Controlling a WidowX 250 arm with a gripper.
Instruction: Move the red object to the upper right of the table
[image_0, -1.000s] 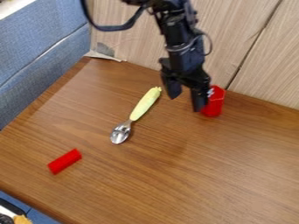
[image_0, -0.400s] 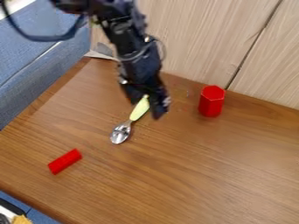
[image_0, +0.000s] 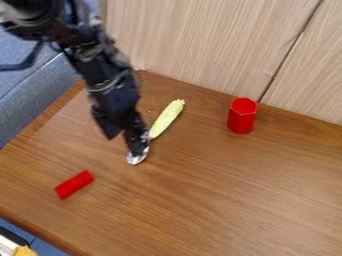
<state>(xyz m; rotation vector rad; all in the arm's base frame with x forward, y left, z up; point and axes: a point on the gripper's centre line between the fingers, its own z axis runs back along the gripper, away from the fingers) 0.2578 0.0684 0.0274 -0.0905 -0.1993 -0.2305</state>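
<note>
The gripper hangs over the left-middle part of the table, its two fingers spread with nothing between them. One finger covers part of the spoon's metal end. A small red cylinder lies on its side at the lower left, below and to the left of the gripper. A taller red hexagonal block stands upright near the back wall, right of centre.
A spoon with a pale yellow-green handle lies slantwise beside the gripper. The wooden table meets a wood-panelled wall at the back. A blue padded surface borders its left side.
The gripper has moved left and down in the view, from beside the standing red block to over the spoon's metal end. Both red objects and the spoon have kept their places.
</note>
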